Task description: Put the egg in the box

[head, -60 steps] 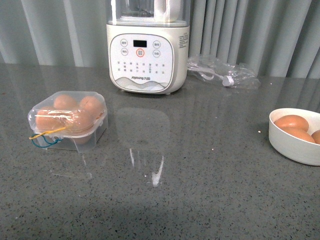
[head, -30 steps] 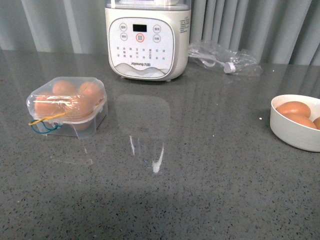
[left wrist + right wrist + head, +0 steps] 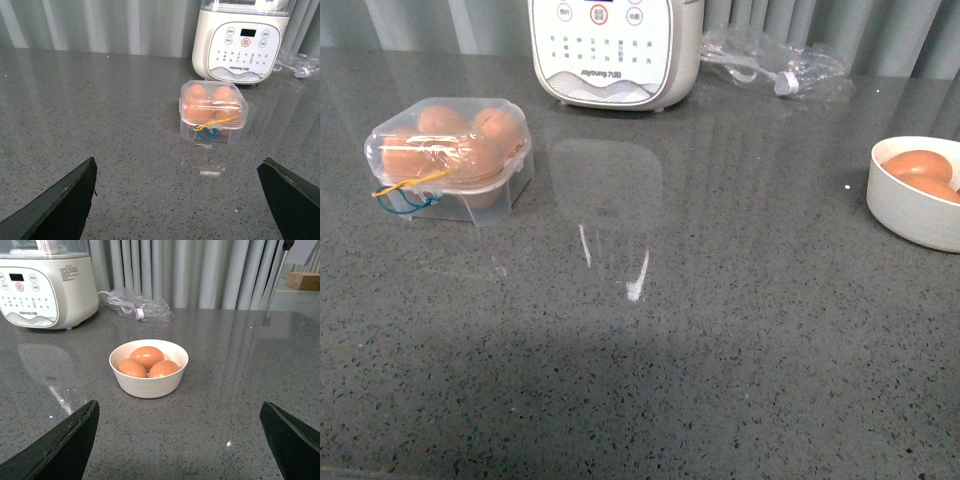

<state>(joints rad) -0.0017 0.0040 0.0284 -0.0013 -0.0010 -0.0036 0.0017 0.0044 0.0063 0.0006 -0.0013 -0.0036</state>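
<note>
Eggs (image 3: 146,356) sit in our bowl (image 3: 150,385), right side; box (image 3: 450,155) closed, full, far left by cooker (image 3: 615,50). Left gripper (image 3: 182,200) and right gripper (image 3: 177,440) both spread wide, holding nothing.

Even, cool overhead light falls on the polished grey tabletop (image 3: 740,330), which mirrors the white appliance (image 3: 612,50) at the far edge as a pale rectangle with two bright streaks of glare below it. A broad soft shadow darkens the near strip of the front view. The clear box (image 3: 448,155) catches small highlights on its lid. All three views are sharp and well exposed; in the wrist views the dark gripper fingers (image 3: 55,205) stand slightly soft at the near corners.
</note>
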